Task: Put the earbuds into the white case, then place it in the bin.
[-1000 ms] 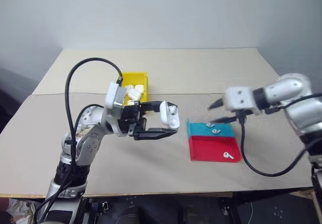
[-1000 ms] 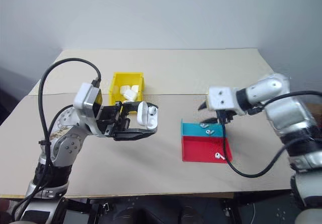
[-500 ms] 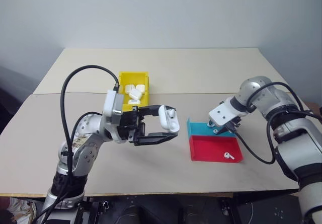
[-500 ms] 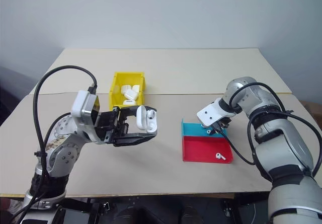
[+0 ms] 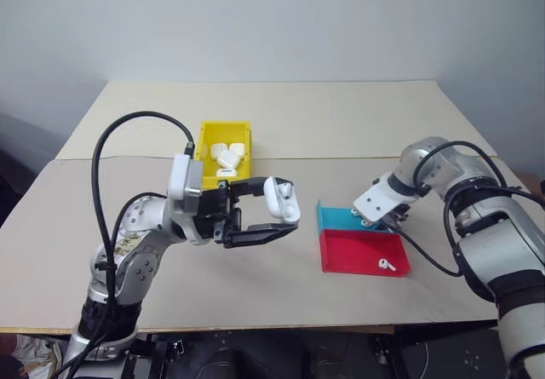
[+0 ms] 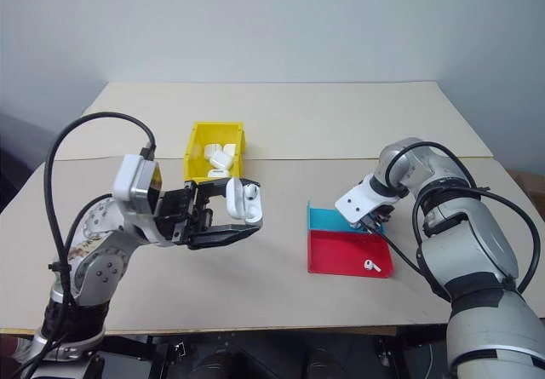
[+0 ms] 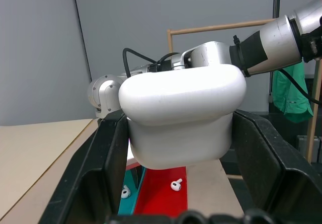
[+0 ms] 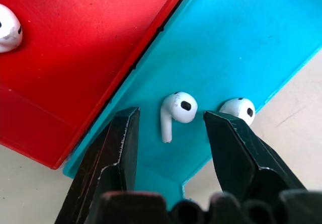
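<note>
Glossy white case [image 5: 282, 199], rounded corners, lid flipped open, one earbud seated inside, clamped between left gripper [image 5: 274, 217] fingers [image 7: 108, 158], held in the air above tan surface [image 5: 255, 277], between yellow bin [image 5: 207, 132] and trays. Seen from left wrist: smooth, plump white shell, black fingers pressed against both sides.

White earbuds, tiny, short stems, dark spots on the heads: two in teal tray [image 8: 251, 48], one [image 8: 176, 113] lying flat with stem along the tray floor, second [image 8: 237, 109] just beside it near the tray edge. Third earbud [image 5: 387, 264] in red tray [image 5: 358, 251], near its front right corner. Teal and red trays touching, teal behind red.

Right gripper [image 8: 171, 133] pointing steeply down over teal tray, fingers [image 8: 118, 148] apart, straddling the first earbud, not touching it, nothing held.

Yellow bin at back left of trays, tall walls, several white lookalike cases [image 5: 226, 154] piled inside. Well apart from right gripper, near left gripper.
</note>
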